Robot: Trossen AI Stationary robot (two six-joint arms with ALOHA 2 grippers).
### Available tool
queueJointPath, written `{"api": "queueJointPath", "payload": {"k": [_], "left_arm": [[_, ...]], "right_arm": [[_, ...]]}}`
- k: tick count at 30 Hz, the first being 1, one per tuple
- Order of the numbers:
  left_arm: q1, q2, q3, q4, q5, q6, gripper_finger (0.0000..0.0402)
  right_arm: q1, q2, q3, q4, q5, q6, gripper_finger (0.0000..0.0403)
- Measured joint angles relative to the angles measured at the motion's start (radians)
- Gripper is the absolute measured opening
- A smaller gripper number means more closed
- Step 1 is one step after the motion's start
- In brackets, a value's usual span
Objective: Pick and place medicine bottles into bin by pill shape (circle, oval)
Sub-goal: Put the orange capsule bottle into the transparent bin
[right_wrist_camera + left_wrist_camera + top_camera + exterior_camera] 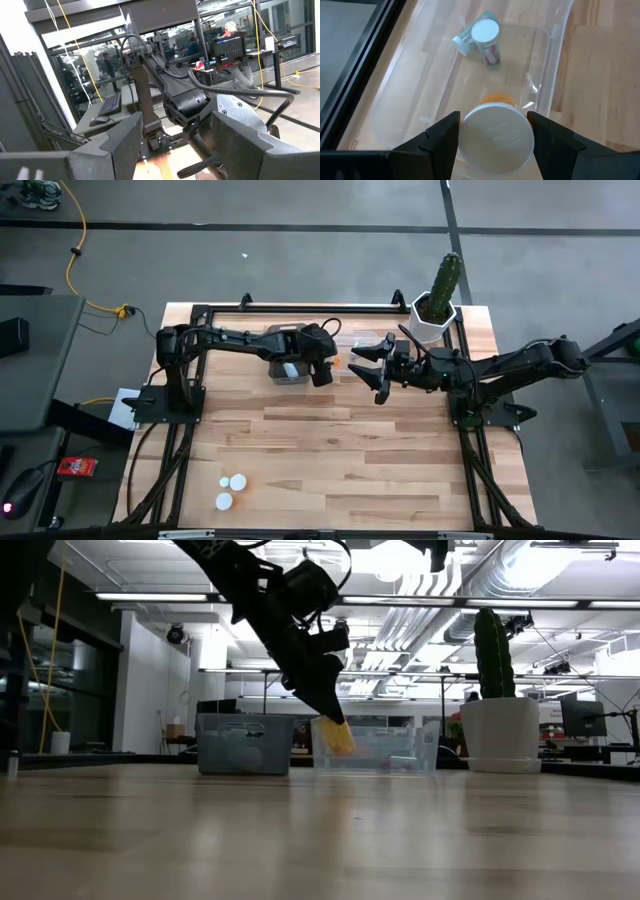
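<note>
1. Wooden table [330, 450] from above; left gripper [325, 367] over the clear bins, right gripper [377, 370] spread empty beside it; three white-capped bottles [232, 488] lie near the front edge.
2. Low view: orange bottle [338, 737] hangs pinched above a clear bin [375, 748].
3. Left wrist: fingers [440, 137] clamp the bottle's white cap [496, 142]; its orange body mostly hidden; two bottles [482, 37] lie inside.

Grey floor [300, 240], yellow cable [75, 240] across it; ceiling strip lights [150, 596], glass partitions behind.

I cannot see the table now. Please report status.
Left gripper holds orange bottle over clear bin. Right gripper open, waiting beside. Two bottles already inside. Nothing blocking.
</note>
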Motion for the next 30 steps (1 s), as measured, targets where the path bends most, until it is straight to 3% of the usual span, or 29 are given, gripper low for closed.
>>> {"api": "queueJointPath", "payload": {"k": [12, 17, 21, 25, 30], "left_arm": [[0.0, 0.0, 0.0, -0.003, -0.003, -0.028, 0.0273], [0.0, -0.053, 0.0, -0.012, -0.003, -0.031, 0.0282], [0.0, -0.161, 0.0, -0.019, 0.009, -0.052, 0.0279], [-0.007, -0.328, -0.024, -0.004, 0.083, -0.208, 0.0278], [-0.099, -0.549, -0.184, 0.191, 0.105, -0.337, 0.0278]], "right_arm": [[0.0, 0.0, 0.0, -0.004, 0.0, -0.006, 0.0226], [0.0, 0.0, 0.0, -0.004, -0.001, -0.007, 0.0226], [0.0, 0.0, 0.0, -0.004, -0.001, -0.01, 0.0226], [0.0, 0.0, 0.0, -0.005, -0.001, -0.01, 0.0226], [0.0, 0.0, 0.0, -0.04, -0.002, -0.008, 0.0226]]}}
